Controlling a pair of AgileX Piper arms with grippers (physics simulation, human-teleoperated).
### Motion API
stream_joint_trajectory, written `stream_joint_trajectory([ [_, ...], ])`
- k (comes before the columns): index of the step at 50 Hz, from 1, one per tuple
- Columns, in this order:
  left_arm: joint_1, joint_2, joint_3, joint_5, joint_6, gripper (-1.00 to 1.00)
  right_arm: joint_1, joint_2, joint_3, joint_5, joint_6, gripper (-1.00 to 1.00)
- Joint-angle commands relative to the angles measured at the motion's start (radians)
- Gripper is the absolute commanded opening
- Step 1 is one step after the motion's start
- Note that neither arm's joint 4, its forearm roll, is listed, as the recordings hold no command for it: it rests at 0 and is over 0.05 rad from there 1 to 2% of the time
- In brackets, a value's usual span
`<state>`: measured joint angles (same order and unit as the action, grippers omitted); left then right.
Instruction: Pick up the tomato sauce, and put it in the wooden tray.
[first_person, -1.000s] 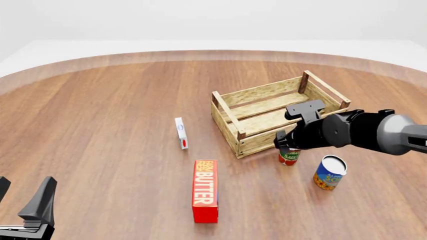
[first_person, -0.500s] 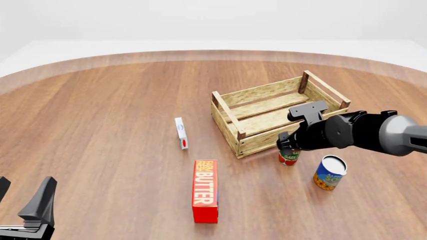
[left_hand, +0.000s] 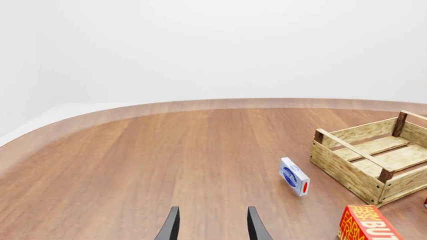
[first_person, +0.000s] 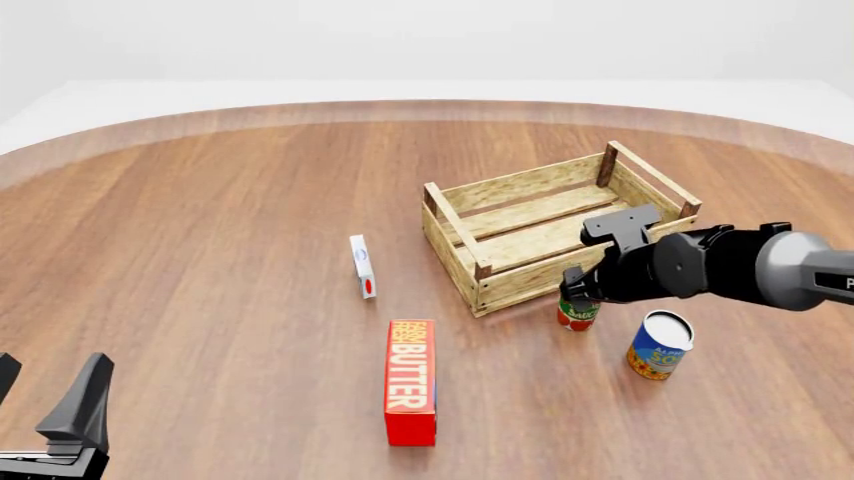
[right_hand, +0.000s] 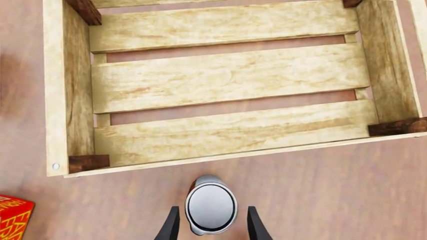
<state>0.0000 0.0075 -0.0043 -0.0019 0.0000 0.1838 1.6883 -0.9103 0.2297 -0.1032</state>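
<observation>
The tomato sauce (first_person: 578, 316), a small red can with a green band, stands on the table just in front of the wooden tray (first_person: 515, 274). My right gripper (first_person: 575, 291) is open right above it. In the right wrist view the can's silver top (right_hand: 211, 206) lies between the two fingers (right_hand: 172, 226), with small gaps on both sides. The tray (right_hand: 227, 75) lies empty beyond the can. My left gripper (first_person: 54, 425) is open and empty at the near left edge, far from the can; it also shows in the left wrist view (left_hand: 212, 229).
A blue-and-yellow can (first_person: 659, 345) stands right of the tomato sauce. A red butter box (first_person: 410, 380) lies flat at near centre. A small white box (first_person: 362, 266) stands on edge left of the tray. The left wrist view shows the tray (left_hand: 347, 167) and white box (left_hand: 294, 176).
My right gripper has dropped a little and shifted slightly right, closer over the tomato sauce can. The left arm and all objects have not moved.
</observation>
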Motion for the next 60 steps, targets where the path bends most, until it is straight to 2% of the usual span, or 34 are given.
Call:
stream_joint_trajectory([
  [1,0.000,0.000,0.000,0.000,0.000,1.00,0.013,0.024,0.011,-0.024,0.011,1.00],
  [40,0.000,0.000,0.000,0.000,0.000,1.00,0.017,0.065,0.040,-0.074,0.037,1.00],
  [41,0.000,0.000,0.000,0.000,0.000,1.00,0.026,0.061,0.040,-0.076,0.059,1.00],
  [43,0.000,0.000,0.000,0.000,0.000,1.00,0.013,0.065,0.039,-0.081,0.046,1.00],
  [44,0.000,0.000,0.000,0.000,0.000,1.00,0.004,0.060,0.037,-0.084,0.044,-1.00],
  [60,0.000,0.000,0.000,0.000,0.000,1.00,0.008,0.038,0.023,-0.077,0.039,-1.00],
])
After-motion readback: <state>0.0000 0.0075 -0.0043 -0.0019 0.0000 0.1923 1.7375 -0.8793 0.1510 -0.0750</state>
